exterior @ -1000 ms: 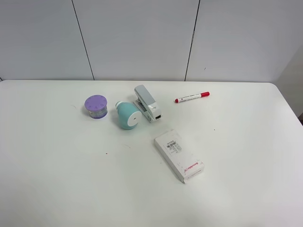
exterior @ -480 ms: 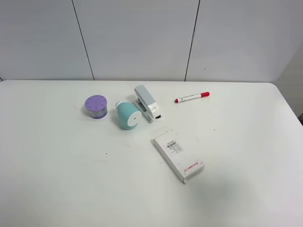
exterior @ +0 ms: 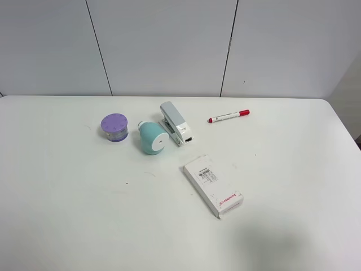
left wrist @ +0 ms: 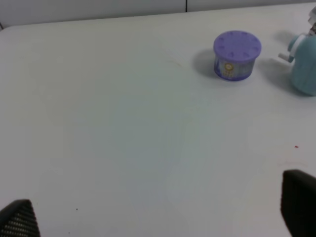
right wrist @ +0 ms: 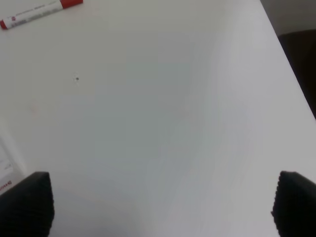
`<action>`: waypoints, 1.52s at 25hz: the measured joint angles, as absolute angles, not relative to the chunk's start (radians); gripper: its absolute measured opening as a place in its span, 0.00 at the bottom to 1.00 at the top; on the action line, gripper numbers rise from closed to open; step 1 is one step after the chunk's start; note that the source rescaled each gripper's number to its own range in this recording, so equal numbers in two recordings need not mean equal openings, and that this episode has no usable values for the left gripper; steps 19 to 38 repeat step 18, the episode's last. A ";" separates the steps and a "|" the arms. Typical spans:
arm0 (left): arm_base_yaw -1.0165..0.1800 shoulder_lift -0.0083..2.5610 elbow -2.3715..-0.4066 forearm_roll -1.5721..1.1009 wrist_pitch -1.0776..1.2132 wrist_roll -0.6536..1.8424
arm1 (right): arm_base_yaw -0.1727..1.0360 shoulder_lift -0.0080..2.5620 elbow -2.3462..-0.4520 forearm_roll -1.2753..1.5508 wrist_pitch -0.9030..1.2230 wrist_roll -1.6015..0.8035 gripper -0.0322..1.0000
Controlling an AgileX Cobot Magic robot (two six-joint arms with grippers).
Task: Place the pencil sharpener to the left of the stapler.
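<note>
Nothing on the surface [exterior: 67, 214] has moved in the last second: the pencil sharpener [exterior: 152, 138] lies just left of the stapler [exterior: 176, 123], seemingly touching it. Task looks done. Both end effectors released, fingers spread.

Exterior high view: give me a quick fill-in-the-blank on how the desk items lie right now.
1. The pencil sharpener lies between the stapler and the ____ jar.
2. The marker has a ____ cap.
3. The white box lies nearer the camera than the ____.
4. Both grippers are ____.

Missing: purple-lidded; red; stapler; open
</note>
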State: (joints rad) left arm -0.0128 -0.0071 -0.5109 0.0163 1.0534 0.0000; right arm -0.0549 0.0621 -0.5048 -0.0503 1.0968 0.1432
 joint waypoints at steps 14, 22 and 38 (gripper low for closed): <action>-0.013 -0.007 -0.511 0.016 1.053 0.000 | -0.055 -0.002 -0.494 -0.046 1.070 0.127 0.64; -0.013 -0.007 -0.511 0.016 1.053 0.000 | -0.055 -0.002 -0.494 -0.046 1.070 0.127 0.64; -0.013 -0.007 -0.511 0.016 1.053 0.000 | -0.055 -0.002 -0.494 -0.046 1.070 0.127 0.64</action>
